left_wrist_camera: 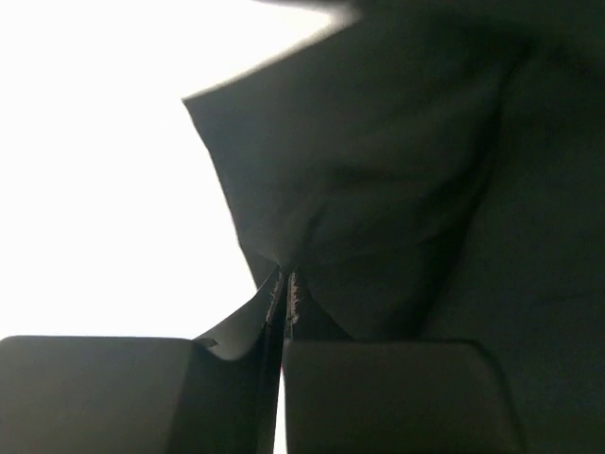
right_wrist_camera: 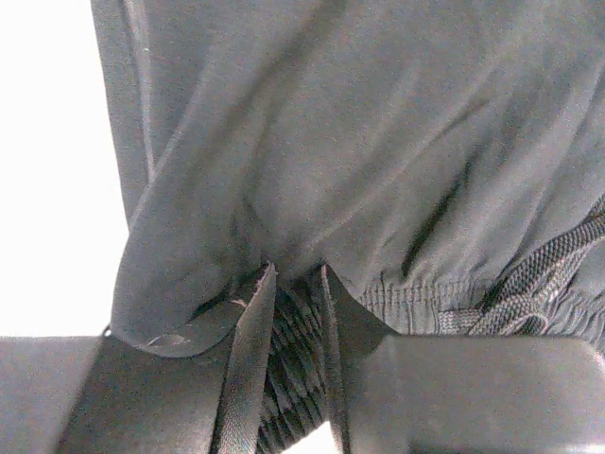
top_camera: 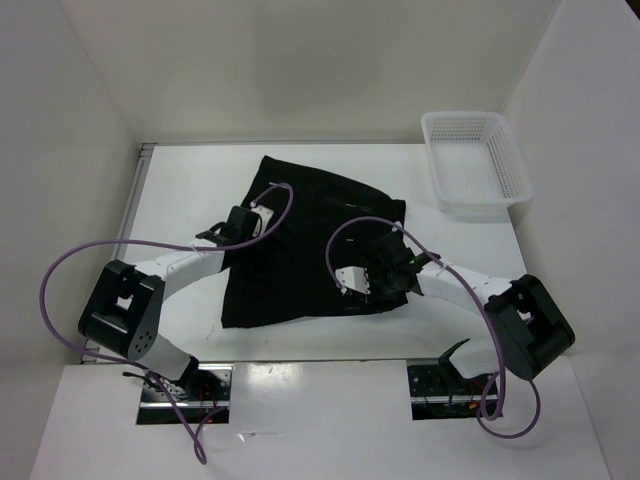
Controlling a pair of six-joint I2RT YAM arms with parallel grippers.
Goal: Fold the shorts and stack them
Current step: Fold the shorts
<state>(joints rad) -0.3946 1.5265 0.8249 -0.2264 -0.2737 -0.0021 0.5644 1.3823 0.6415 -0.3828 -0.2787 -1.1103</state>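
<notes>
The black shorts [top_camera: 300, 250] lie spread on the white table in the middle of the top view. My left gripper [top_camera: 232, 228] is at their left edge and is shut on a pinch of the black fabric [left_wrist_camera: 378, 189], which rises from between the closed jaws [left_wrist_camera: 286, 284]. My right gripper [top_camera: 372, 272] is on the right part of the shorts and is closing on a bunch of cloth and ribbed waistband [right_wrist_camera: 293, 331]. The drawstring [right_wrist_camera: 539, 274] and the stitched waistband show to its right. The shorts [right_wrist_camera: 359, 132] fill the right wrist view.
A white mesh basket [top_camera: 476, 162] stands at the back right of the table. The bare white tabletop [top_camera: 180, 200] lies left of the shorts and along their front edge. White walls close in the left, back and right.
</notes>
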